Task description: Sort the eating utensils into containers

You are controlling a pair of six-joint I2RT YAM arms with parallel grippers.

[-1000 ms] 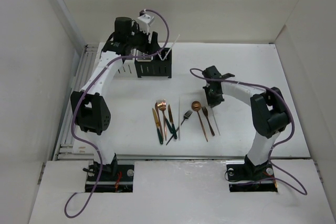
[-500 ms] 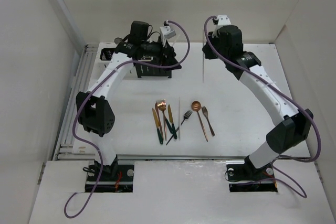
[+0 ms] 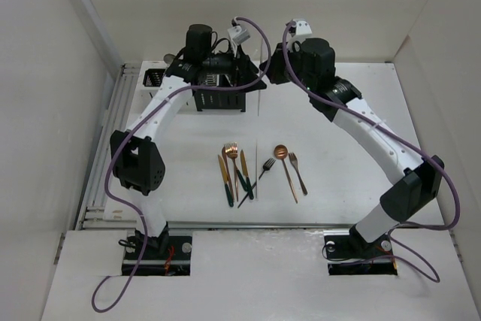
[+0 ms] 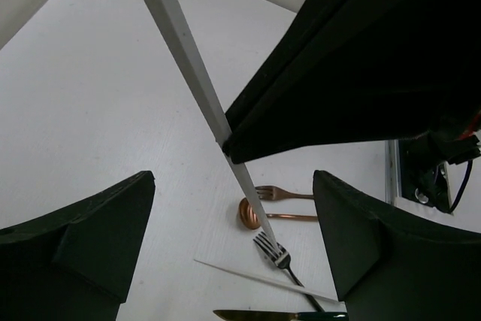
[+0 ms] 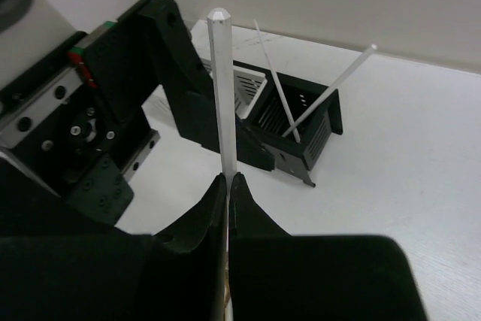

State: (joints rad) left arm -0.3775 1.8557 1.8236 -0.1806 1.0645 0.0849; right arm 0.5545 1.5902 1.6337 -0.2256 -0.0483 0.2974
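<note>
Clamped on a thin white stick whose long axis ran crosswise to its fingers, the right gripper had the black caddy just ahead to its right, while the left gripper gaped open.

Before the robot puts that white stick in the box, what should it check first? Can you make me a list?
1. Right jaws shut on the white stick: ok.
2. Stick standing upright: ok in the right wrist view.
3. Stick above the black caddy: not ok, it looks off to one side.
4. Room in the caddy: ok, only two sticks lean inside.
5. Left jaws out of the way: not ok, they hang open close to the caddy and the stick.
</note>
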